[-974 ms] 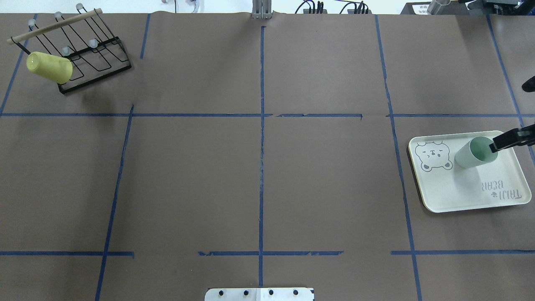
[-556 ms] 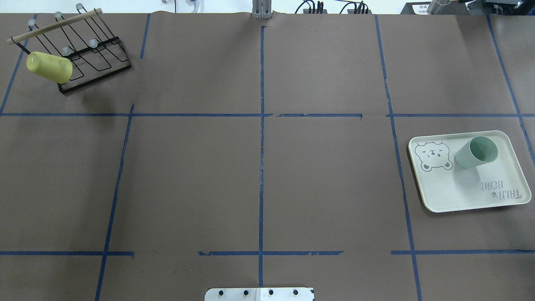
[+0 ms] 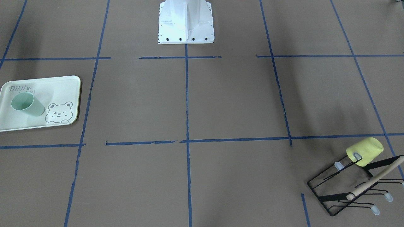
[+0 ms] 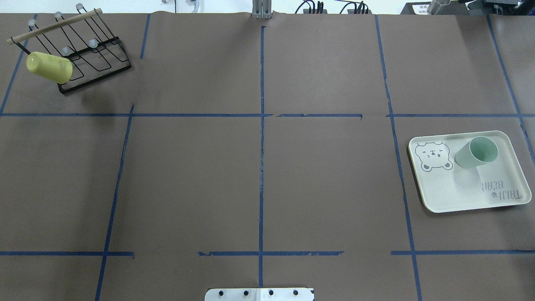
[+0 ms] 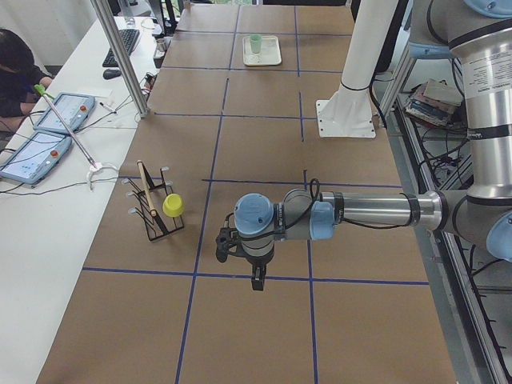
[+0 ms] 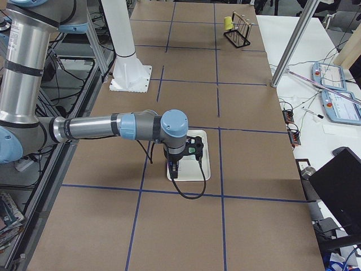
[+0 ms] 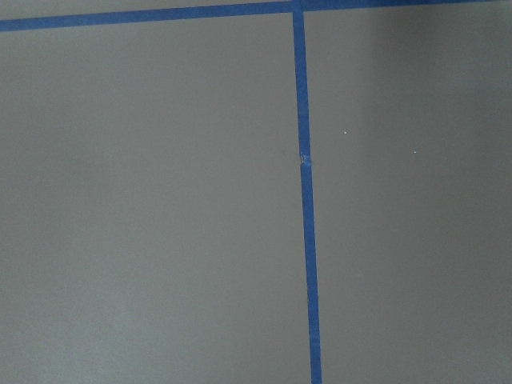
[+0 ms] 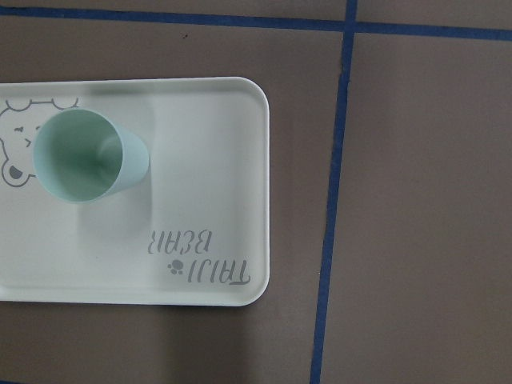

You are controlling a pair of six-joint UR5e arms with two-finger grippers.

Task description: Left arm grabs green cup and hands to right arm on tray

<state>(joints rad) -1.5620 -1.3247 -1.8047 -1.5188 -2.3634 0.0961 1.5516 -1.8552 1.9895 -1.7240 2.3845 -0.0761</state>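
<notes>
The green cup stands upright, mouth up, on the tray at the table's right, beside the bear drawing. It also shows in the front view and from above in the right wrist view. No gripper touches it. The right gripper shows only in the right side view, hanging over the tray's near edge; I cannot tell whether it is open or shut. The left gripper shows only in the left side view, pointing down over bare table far from the cup; I cannot tell its state.
A pale yellow cup hangs on a black wire rack with a wooden bar at the far left corner. The robot's white base stands at mid table edge. Blue tape lines cross the brown table cover.
A second ago the right gripper's black fingers were at the green cup's rim in the overhead view; they have since pulled away out of that view. The cup stays standing on the tray.
</notes>
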